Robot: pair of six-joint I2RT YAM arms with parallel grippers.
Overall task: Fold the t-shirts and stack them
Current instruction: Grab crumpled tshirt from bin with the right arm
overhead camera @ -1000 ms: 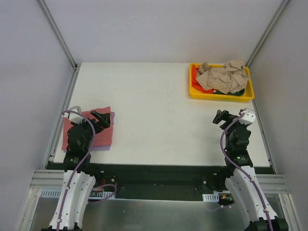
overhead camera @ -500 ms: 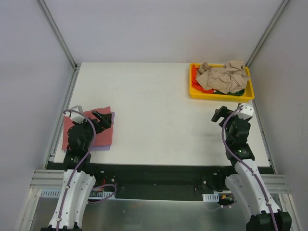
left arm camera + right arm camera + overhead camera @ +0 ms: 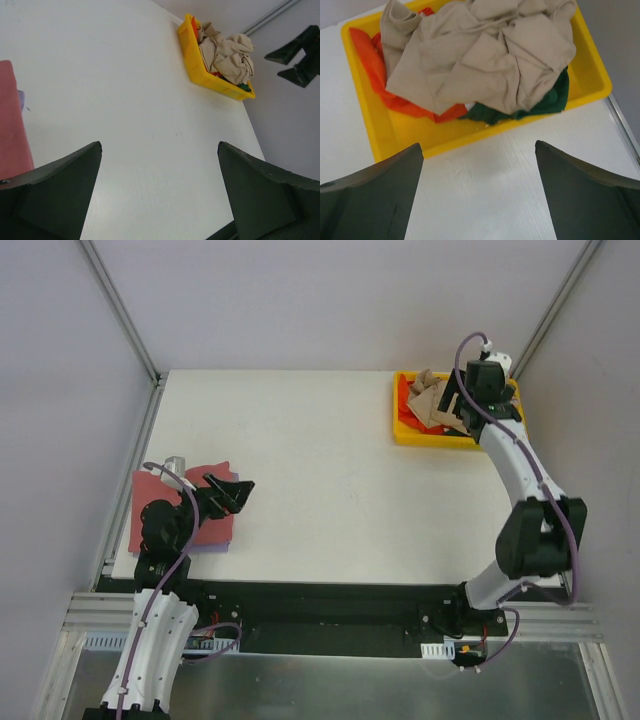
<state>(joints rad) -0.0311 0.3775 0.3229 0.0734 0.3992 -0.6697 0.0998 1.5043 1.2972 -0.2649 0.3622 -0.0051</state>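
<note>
A large tan-beige t-shirt [image 3: 495,55] lies crumpled in the yellow tray [image 3: 470,137], on top of a bright orange one [image 3: 370,55] and a dark green one [image 3: 545,102]. My right gripper [image 3: 477,150] is open and empty. In the wrist view bare table shows between its fingers, with the tray just beyond. In the top view it [image 3: 455,405] hangs over the tray. A folded dusty red t-shirt [image 3: 215,525] lies on a pale lilac one [image 3: 210,548] at the near left. My left gripper [image 3: 232,492] is open and empty at that stack's right edge.
The tray [image 3: 430,438] stands at the far right corner of the white table. Grey walls and metal rails close in both sides. The left wrist view shows the red shirt's edge [image 3: 10,125], white table, the distant tray [image 3: 215,82] and the right arm's fingers [image 3: 300,55] in the air.
My right arm has swung from the near right of the table out to the yellow tray. My left gripper has shifted a little to the right off the red shirt.
</note>
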